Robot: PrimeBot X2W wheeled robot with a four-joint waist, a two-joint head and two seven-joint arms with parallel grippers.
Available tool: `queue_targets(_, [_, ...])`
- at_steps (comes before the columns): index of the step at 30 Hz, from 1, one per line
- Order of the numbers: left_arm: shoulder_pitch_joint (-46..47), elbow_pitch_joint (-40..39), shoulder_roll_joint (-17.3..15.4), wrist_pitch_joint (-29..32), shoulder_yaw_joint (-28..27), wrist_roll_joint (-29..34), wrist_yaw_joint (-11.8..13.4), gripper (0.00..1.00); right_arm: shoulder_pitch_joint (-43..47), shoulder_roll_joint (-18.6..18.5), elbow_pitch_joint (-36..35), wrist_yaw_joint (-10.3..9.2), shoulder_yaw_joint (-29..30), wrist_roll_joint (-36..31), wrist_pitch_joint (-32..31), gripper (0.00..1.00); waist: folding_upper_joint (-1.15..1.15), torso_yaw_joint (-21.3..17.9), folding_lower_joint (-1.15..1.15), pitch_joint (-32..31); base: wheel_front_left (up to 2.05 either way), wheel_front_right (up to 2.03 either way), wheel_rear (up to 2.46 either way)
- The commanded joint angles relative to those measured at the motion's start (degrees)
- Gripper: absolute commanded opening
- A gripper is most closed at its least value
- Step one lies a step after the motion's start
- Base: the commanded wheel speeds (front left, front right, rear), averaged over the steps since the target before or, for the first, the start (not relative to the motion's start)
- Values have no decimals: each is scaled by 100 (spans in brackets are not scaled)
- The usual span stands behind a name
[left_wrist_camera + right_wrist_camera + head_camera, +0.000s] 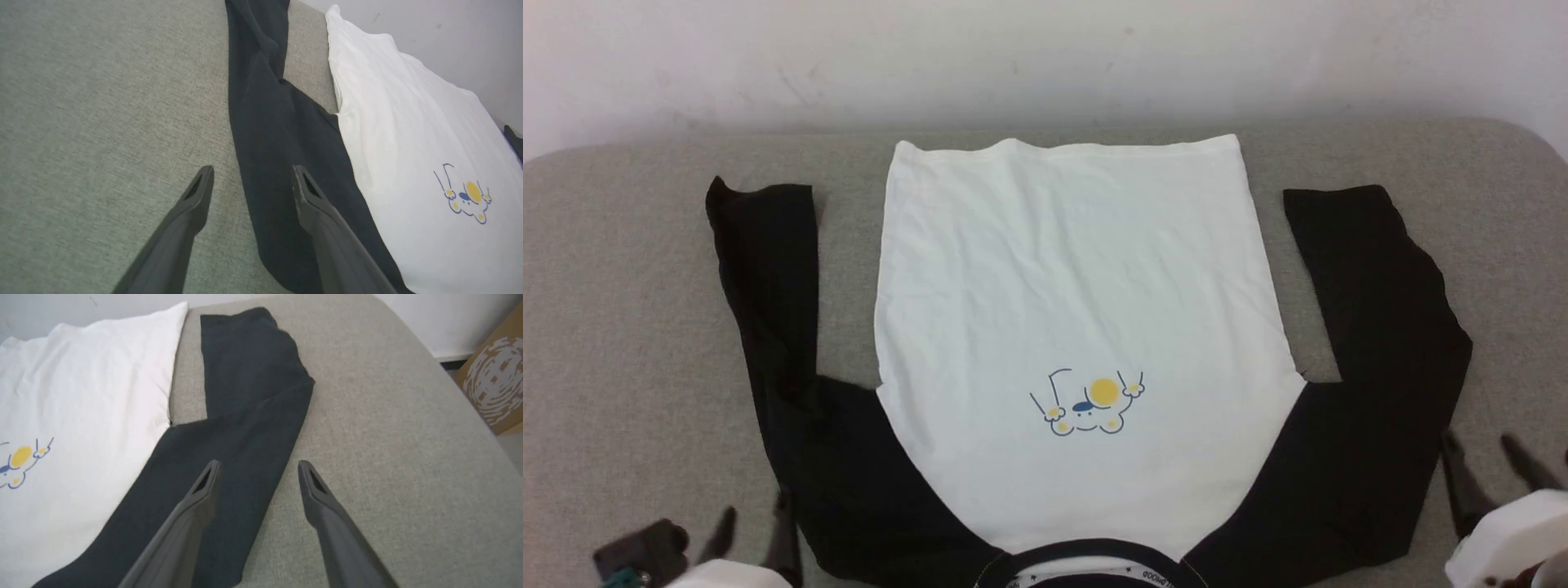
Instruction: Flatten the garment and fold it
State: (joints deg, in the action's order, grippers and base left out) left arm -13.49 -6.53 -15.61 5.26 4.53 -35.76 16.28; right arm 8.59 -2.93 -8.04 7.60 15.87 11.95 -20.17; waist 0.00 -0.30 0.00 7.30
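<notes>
Shirt [1078, 286] lies face up, spread across the middle of the grey pad [621, 327], hem twd the far edge by the wall [1045, 57], collar [1094, 563] at the near edge. Black sleeves run out to both sides, then bend twd the far edge; the left sleeve [768, 310] is rumpled w/ a fold along it, the right sleeve [1380, 327] is flatter. Small yellow-blue print [1090, 404] sits on the chest. Left gripper [757, 506] is near the front left corner, fingers apart, nothing between them: in its wrist view [252, 168] one finger is over bare pad, the other over the sleeve. Right gripper [1476, 441] is at the front right, also spread wide and empty [258, 462], straddling the right sleeve's outer edge. A cardboard box [494, 375] stands off the pad's right side, nothing in the way on top. Collar is cut off at the head view's bottom edge; neck-tape lettering is too small to read; the left gripper is blurred there.
</notes>
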Motion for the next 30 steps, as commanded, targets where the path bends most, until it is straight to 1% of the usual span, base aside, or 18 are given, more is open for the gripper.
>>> queue_targets(1, [84, -35, -66, -66, -36, 89, 35, 100, -115, 4, -62, -11, -4, -43, 129, 100, 0, -7, 0, 11, 0, 0, 0])
queue_targets(4, [304, -149, -149, -474, -152, 316, 57, 100, -254, 4, -147, -11, -128, -60, 824, 100, 0, -14, 0, 81, 0, 0, 0])
queue_targets(6, [528, -121, -269, -734, -194, 521, 35, 100, -335, 5, -180, -11, -253, -76, 1205, 100, 0, -4, 0, 157, 0, 0, 0])
queue_targets(10, [1243, 108, -666, -958, -166, 903, -134, 100, -569, -62, -235, -11, -612, -105, 1793, 100, 0, -39, 0, 422, 0, 0, 0])
queue_targets(13, [1880, 333, -1014, -892, -128, 1098, -303, 100, -781, -146, -318, -11, -847, -74, 2133, 100, 0, -121, 0, 703, 0, 0, 0])
queue_targets(17, [2788, 629, -1439, -443, -26, 1233, -526, 100, -1050, -262, -364, -11, -1089, -25, 2351, 100, 0, -259, 0, 1138, 0, 0, 0])
queue_targets(22, [3779, 1053, -1848, 308, 13, 1256, -676, 100, -1422, -314, -400, -11, -1389, 7, 2479, 100, 0, -503, 0, 1674, 0, 0, 0])
queue_targets(28, [4650, 1513, -2120, 1304, -15, 1064, -719, 100, -1834, -279, -438, -11, -1606, 79, 2495, 100, 0, -761, 0, 2297, 0, 0, 0])
queue_targets(30, [4862, 1659, -2173, 1604, -66, 968, -680, 100, -1940, -274, -419, -11, -1650, 97, 2520, 100, 0, -824, 0, 2448, 0, 0, 0])
